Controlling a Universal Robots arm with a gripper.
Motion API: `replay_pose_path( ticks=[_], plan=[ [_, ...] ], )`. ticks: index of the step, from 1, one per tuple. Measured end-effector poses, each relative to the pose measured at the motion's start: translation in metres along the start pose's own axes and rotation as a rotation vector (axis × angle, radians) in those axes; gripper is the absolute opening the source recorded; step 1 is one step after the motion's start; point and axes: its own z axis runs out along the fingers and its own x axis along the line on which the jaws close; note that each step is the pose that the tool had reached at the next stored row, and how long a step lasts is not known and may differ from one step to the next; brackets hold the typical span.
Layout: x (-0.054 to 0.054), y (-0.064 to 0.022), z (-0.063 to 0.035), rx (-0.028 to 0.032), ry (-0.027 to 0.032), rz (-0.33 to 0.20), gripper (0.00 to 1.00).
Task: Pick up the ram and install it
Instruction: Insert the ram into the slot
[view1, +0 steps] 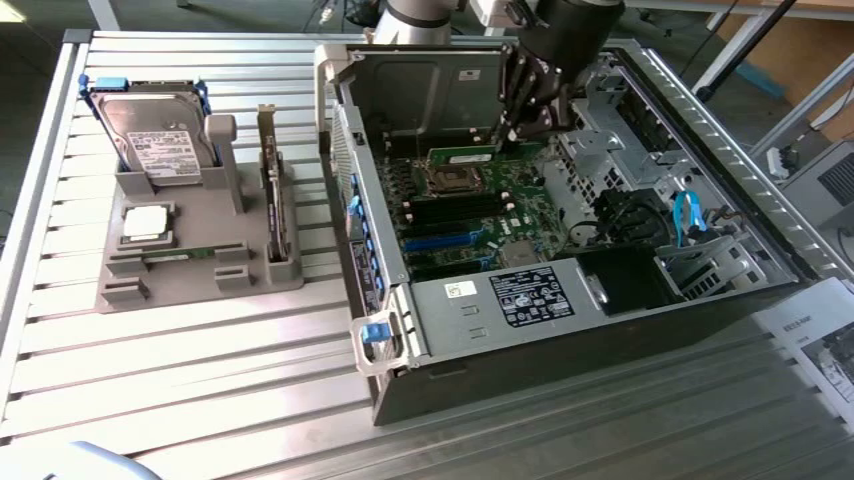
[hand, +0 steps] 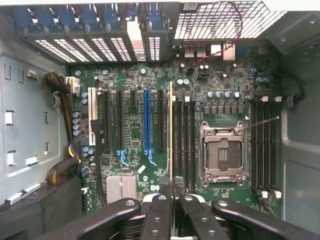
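Inspector: Gripper (hand: 172, 198) clamped on the ram (hand: 171, 130), which hangs over the black slots (hand: 184, 140) just beside the processor socket (hand: 222, 155).
Clerk: Risk?
Inspector: If the ram is off the slot line, pressing could bend it or damage contacts.

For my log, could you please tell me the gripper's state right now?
Gripper: jaws closed, holding the ram.

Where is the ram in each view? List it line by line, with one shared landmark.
Exterior view: ram held by the gripper inside the case, close to the CPU socket.
Wrist view: ram edge-on, a gold line between the blue slot and the CPU socket.
Shared landmark: the CPU socket.
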Motion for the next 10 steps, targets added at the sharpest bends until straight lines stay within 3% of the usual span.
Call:
replay_pose_path(
  ticks=[10],
  plan=[
    [0.0,-0.0004,0.0125,0.0,0.0001,0.0,0.12]
  ],
)
